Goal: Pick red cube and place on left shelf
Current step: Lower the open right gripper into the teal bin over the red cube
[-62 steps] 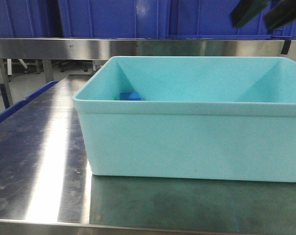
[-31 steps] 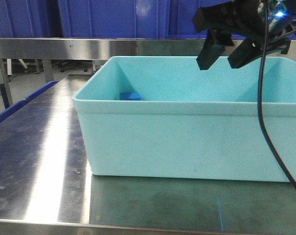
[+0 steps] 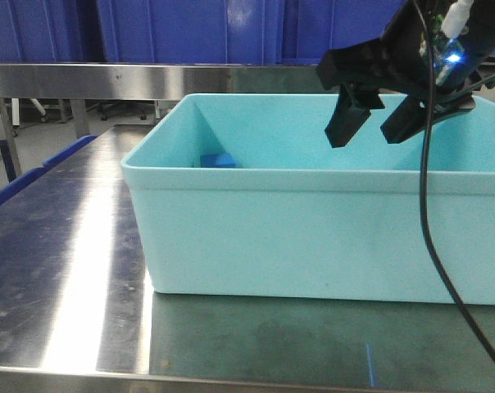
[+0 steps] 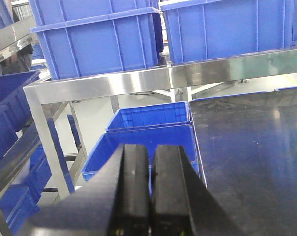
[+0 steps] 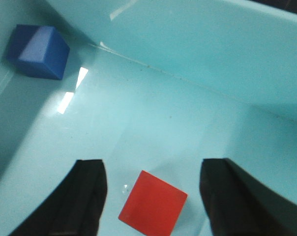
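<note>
Right hand (image 3: 366,136) spread above red cube (image 5: 152,204), left hand (image 4: 151,194) closed tight

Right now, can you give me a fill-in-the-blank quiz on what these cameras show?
The right gripper hangs over the tub with its jaws ___.
The left gripper has its jaws ___.
The red cube shares the tub with a block coloured ___.
Missing words: open, shut, blue.
</note>
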### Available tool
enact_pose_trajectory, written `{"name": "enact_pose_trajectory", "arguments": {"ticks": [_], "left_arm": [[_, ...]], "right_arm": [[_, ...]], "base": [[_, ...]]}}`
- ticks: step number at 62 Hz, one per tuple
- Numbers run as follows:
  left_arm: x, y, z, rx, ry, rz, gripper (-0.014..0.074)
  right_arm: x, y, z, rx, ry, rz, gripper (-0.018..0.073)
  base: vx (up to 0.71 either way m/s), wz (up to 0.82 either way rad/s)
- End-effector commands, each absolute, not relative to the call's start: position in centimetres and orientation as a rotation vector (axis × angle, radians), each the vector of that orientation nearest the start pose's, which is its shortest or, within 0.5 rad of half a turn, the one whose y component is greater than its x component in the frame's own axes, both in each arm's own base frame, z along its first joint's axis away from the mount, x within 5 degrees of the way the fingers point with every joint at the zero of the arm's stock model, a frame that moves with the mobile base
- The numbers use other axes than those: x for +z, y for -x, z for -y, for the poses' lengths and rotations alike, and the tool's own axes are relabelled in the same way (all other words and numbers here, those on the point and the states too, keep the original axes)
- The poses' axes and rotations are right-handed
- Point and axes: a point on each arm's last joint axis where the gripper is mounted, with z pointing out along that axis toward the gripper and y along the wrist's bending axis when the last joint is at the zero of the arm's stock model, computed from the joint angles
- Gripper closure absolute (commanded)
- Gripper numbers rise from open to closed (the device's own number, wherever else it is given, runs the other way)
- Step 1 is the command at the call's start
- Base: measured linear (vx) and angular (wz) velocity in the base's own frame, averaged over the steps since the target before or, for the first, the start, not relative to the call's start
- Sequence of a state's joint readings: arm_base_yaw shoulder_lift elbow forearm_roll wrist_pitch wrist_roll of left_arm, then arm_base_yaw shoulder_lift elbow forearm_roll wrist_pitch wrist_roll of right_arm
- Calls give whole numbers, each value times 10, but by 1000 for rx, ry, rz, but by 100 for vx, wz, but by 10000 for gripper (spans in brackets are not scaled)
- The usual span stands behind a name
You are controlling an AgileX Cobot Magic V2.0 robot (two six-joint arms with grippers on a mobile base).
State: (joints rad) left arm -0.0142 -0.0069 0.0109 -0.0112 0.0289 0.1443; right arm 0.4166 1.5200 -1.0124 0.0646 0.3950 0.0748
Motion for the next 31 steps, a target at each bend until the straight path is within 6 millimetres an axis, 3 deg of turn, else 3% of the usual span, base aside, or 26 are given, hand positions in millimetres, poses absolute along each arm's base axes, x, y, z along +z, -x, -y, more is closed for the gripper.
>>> {"name": "enact_pose_trajectory", "arguments": {"ticks": [1, 31], "left_arm": [[208, -57, 1, 89, -108, -1445, 491], [208, -57, 1, 89, -108, -1445, 491]], "right_arm": [[282, -300, -136, 320, 335, -2262, -19], [250, -311, -141, 295, 348, -2360, -34]], "base": [[0, 0], [0, 0]]}}
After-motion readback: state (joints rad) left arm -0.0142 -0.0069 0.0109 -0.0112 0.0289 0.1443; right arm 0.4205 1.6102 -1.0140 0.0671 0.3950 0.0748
